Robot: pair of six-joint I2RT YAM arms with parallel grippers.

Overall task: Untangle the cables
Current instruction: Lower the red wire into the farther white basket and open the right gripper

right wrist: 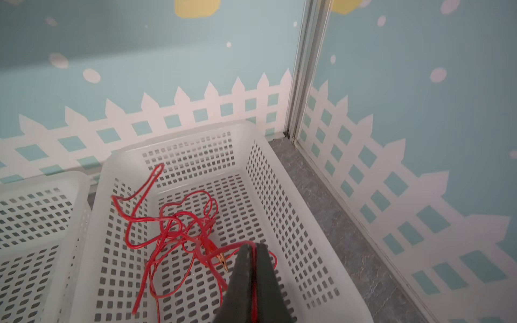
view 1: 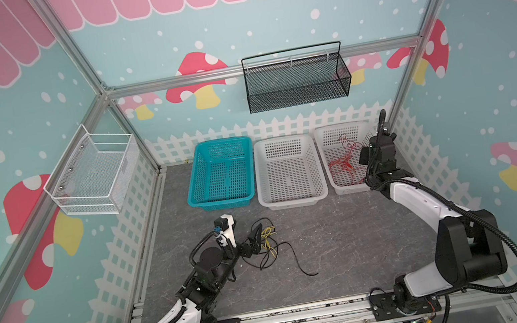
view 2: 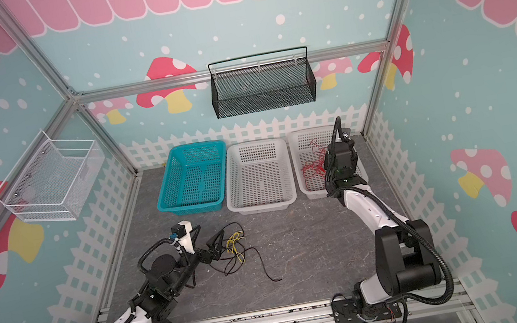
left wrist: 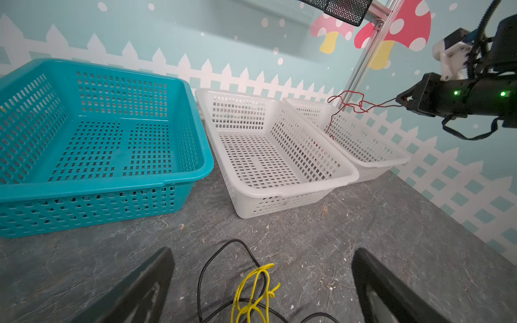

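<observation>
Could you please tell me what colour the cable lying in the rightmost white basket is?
The cable is red; the right wrist view shows it best.

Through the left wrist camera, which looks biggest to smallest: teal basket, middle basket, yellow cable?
1. teal basket, but it seems nearer, so true size is unsure
2. middle basket
3. yellow cable, partly cut off at the picture's edge

Top views: high, front side, angled down over whole table (view 1: pixel 349 232), near-identical framing. Left wrist: low over it, facing teal basket (left wrist: pixel 84 193). Right wrist: close above right white basket (right wrist: pixel 190 151); all views share it.
</observation>
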